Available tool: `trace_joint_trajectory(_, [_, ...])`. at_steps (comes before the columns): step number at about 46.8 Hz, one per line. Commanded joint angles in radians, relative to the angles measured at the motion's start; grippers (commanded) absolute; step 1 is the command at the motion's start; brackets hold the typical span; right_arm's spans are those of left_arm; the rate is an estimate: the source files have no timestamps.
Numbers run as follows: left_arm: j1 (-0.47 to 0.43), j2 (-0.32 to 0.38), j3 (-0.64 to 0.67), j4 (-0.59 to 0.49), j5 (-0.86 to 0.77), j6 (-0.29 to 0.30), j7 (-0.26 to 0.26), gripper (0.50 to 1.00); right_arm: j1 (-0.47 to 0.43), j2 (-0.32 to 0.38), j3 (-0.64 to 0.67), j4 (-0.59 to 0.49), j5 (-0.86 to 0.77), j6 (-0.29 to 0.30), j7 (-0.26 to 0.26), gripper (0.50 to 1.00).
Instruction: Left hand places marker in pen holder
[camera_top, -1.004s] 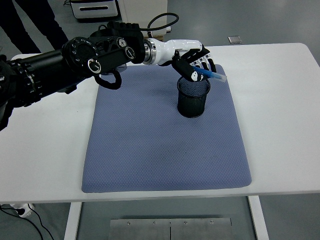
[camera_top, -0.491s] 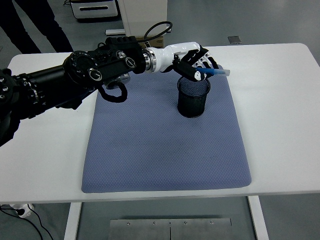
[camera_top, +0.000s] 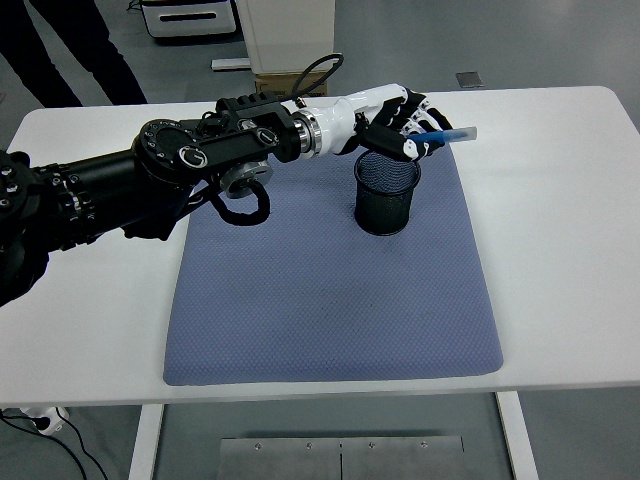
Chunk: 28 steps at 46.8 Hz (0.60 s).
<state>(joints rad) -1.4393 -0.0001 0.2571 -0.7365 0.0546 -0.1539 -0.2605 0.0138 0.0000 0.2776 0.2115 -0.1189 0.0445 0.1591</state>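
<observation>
Lifted slightly since a second ago, the blue marker with a pale cap (camera_top: 443, 136) now lies nearly level above the black mesh pen holder (camera_top: 387, 195), its capped end pointing right past the rim. Much of the marker's barrel is hidden inside the left hand (camera_top: 402, 125), whose white-and-black fingers (camera_top: 415, 147) curl around it. The black left arm reaches in from the left across the blue-grey mat (camera_top: 330, 275) on the white table (camera_top: 560, 200). Dark trouser legs of a person (camera_top: 60, 50) are cut off at top left.
</observation>
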Motion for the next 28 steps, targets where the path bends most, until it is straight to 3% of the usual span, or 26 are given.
trace_joint_trajectory(1, [0.01,0.0,-0.001,-0.006,-0.012,0.013,-0.009,0.5,0.0,0.0,0.0,0.0,-0.001,0.0,-0.001,1.0])
trace_joint_trajectory(22, [0.053,0.0,-0.001,-0.03,-0.125,0.054,-0.04,0.5,0.0,0.0,0.0,-0.001,0.001,0.0,-0.001,1.0])
trace_joint_trajectory(28, [0.056,0.0,-0.001,-0.03,-0.142,0.068,-0.065,0.593,0.0,0.0,0.0,0.0,0.001,0.0,-0.001,1.0])
